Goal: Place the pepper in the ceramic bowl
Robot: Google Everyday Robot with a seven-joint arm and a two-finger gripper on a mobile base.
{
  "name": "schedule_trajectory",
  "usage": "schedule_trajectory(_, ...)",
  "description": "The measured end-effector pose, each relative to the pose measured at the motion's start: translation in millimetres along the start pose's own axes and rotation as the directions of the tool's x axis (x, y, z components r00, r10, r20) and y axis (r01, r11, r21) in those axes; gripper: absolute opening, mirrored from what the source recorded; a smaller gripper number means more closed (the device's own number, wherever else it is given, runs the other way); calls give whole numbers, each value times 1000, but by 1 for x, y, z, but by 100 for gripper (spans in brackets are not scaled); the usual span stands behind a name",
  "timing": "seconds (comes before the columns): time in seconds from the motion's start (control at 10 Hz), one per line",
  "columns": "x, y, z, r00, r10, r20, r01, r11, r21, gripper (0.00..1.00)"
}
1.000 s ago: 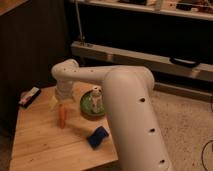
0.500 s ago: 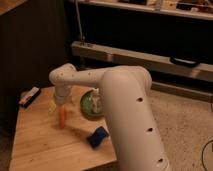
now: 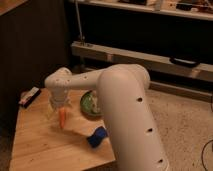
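**A:** Where does it stand?

**B:** The gripper (image 3: 60, 107) hangs from the white arm (image 3: 125, 110) over the left half of the wooden table (image 3: 40, 145). Its jaws are spread wide, directly above the pepper (image 3: 62, 119). I see no grip on the pepper. It shows as a slim orange streak just below the gripper, and I cannot tell whether they touch.

**A:** And the target?

**B:** The ceramic bowl (image 3: 83, 107) sits just to the right of the pepper, near but apart. A blue sponge (image 3: 97, 136) lies nearer the camera, well clear of both.

**A:** How should the pickup go?

**B:** I'd say the step in hand is the grasp. The pepper is tapered and looks smooth, so jaws closing near the thin tip could squeeze it out. Better to close across the thicker part, square to its length, low enough that both pads bear on it. Then lift it clear of the rim before moving right. The carry is short, so the danger is clipping the bowl's near wall.

**A:** Will the bowl move?

**B:** It's round, shallow, dark green and glossy. It looks heavy enough to stay put, but a glazed base can slide on bare wood if knocked. There's something pale inside it that I can't make out. The pepper is about as long as the bowl is wide, so I'd lower it close and let it go over the middle.
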Motion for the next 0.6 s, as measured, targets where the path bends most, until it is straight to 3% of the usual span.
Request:
schedule_trajectory(0.3, -12, -10, 7, 1000, 30, -2, -29, 999, 41, 80)
schedule_trajectory(0.6, -26, -16, 13, 999, 46, -9, -46, 998, 42, 80)
